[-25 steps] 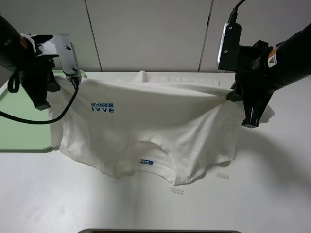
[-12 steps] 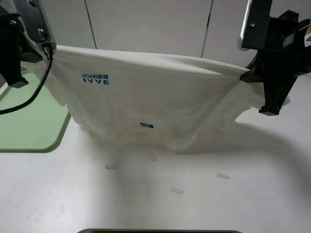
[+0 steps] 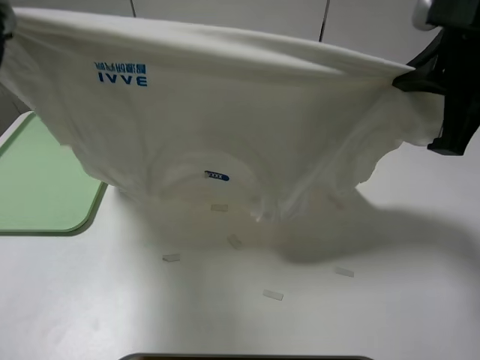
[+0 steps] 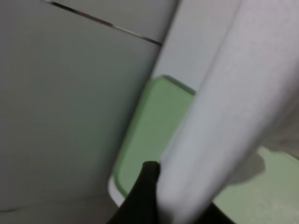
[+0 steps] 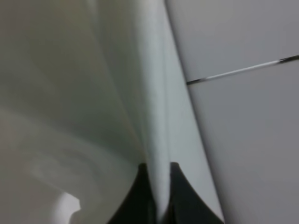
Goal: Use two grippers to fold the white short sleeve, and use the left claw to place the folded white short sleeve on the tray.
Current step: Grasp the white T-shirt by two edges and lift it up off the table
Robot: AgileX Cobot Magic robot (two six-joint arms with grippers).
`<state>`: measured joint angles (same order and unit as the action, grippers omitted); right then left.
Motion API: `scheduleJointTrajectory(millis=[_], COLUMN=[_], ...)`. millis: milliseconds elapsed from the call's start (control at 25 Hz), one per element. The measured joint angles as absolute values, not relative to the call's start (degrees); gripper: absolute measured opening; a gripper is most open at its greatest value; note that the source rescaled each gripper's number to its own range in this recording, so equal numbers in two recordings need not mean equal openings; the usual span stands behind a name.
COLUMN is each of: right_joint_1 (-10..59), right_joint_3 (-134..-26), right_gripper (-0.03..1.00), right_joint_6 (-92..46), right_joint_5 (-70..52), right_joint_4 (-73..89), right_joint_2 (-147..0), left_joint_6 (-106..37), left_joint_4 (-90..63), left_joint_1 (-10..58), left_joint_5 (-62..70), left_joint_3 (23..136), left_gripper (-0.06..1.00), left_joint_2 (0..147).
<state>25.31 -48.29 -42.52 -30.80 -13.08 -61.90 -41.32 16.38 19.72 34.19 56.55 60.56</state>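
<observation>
White table (image 3: 390, 300), grey panelled wall (image 3: 360, 22)

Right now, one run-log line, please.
shirt: held up, spread | left pincer: shut on shirt | right pincer: shut on shirt

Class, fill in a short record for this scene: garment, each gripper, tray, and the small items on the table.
Garment: white short sleeve, lifted and stretched between both grippers
Left gripper: shut on the shirt's upper edge
Right gripper: shut on the shirt's upper edge
Tray: pale green, on the table, left side; shirt not on it
Small items: tape strips on the table
</observation>
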Motion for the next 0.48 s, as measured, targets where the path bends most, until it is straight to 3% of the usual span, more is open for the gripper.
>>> scheduleJointTrajectory(millis=[480], right_joint_1=[25.3], right_joint_3=[-58.9], right_gripper=[0.00], right_joint_6=[-42.5], right_joint_5=[-32.1], right_joint_4=[-13.1], right_joint_2=[-59.0], left_joint_6=[-41.5], left_joint_4=[16.7], left_joint_1=[19.7], left_joint_5=[37.5], left_joint_3=[67.2], left_gripper=[0.00], left_joint_2=[58.8])
